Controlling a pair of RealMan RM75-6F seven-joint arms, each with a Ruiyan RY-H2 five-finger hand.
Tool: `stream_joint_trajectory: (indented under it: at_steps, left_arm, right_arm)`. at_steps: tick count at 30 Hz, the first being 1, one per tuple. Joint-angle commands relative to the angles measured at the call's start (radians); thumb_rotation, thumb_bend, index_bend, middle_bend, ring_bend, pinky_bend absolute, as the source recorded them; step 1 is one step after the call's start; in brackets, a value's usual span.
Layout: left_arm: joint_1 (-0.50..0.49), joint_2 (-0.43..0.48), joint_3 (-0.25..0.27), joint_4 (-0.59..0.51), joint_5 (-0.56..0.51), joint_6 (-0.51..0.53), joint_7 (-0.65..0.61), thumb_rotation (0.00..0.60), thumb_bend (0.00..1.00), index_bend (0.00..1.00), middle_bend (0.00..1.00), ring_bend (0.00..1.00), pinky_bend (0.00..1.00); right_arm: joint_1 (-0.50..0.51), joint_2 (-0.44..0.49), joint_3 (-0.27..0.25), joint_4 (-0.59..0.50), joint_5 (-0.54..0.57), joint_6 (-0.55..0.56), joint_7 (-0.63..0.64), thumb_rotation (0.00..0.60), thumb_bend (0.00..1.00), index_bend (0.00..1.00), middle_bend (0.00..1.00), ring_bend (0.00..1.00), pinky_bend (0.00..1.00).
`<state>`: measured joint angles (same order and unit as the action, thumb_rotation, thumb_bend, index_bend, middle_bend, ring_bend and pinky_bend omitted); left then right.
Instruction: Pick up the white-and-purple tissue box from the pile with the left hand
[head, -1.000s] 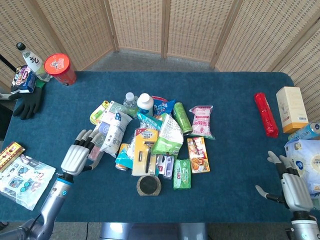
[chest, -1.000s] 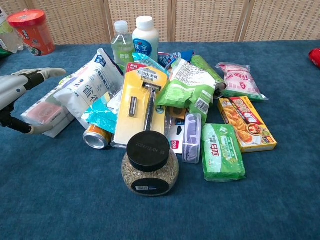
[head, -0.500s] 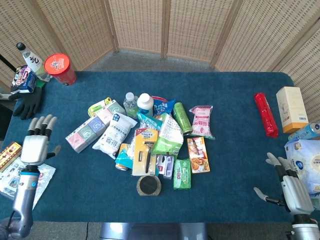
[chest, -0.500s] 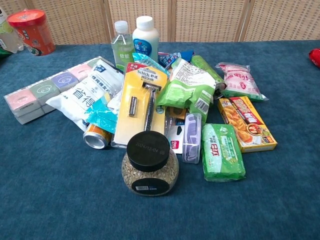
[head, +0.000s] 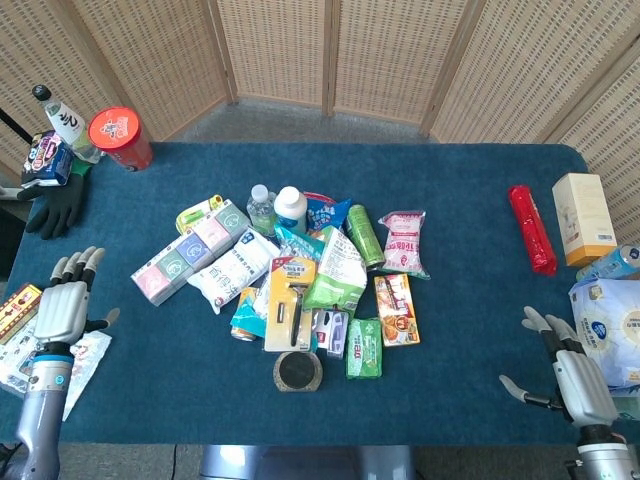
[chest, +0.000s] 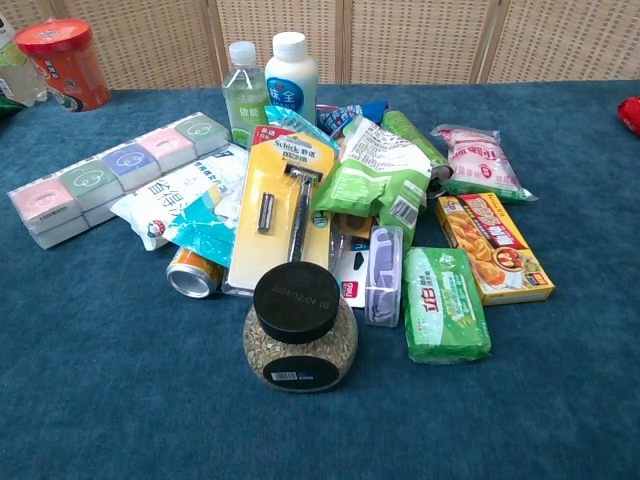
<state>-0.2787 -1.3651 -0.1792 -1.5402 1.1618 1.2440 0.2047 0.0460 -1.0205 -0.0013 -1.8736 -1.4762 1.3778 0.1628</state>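
Note:
A small white-and-purple pack (head: 335, 333) (chest: 383, 275) lies in the pile's front middle, between the yellow razor card (head: 290, 303) (chest: 283, 210) and the green pack (head: 364, 347) (chest: 445, 303). A long pastel multi-pack of tissues (head: 190, 250) (chest: 115, 175) with pink, green and purple sections lies at the pile's left edge, beside a white bag (head: 233, 271) (chest: 180, 195). My left hand (head: 62, 310) hovers at the table's left edge, fingers spread and holding nothing, well clear of the pile. Just as bare, my right hand (head: 565, 365) is at the front right. The chest view shows neither hand.
A black-lidded jar (head: 297, 371) (chest: 299, 328) stands in front of the pile, and two bottles (head: 277, 207) (chest: 268, 72) behind it. A red can (head: 120, 138) and black glove (head: 56, 205) sit far left, flat packets (head: 30, 345) under my left hand, and a red tube (head: 532, 229) and boxes at right.
My left hand drew back from the pile's left side to the table's left edge. The long multi-pack and white bag now lie uncovered and have shifted slightly. The right hand barely moved.

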Motion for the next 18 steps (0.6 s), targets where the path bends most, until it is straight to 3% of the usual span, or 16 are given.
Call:
stream_joint_trajectory:
  at_steps: [1,18]
  left_arm:
    - [-0.024,-0.004,-0.015,-0.03,-0.04,-0.035,0.022,0.6,0.29,0.0,0.0,0.0,0.0]
    - [-0.145,-0.146,-0.081,0.076,-0.211,-0.177,0.011,0.6,0.29,0.0,0.0,0.0,0.0]
  right_arm:
    - [0.0,-0.004,-0.002,0.007,0.004,-0.005,0.008,0.473,0.24,0.0,0.22,0.0,0.0]
    - [-0.007,0.004,-0.015,0.016,0.003,-0.015,0.072,0.406,0.25,0.0,0.22,0.0,0.0]
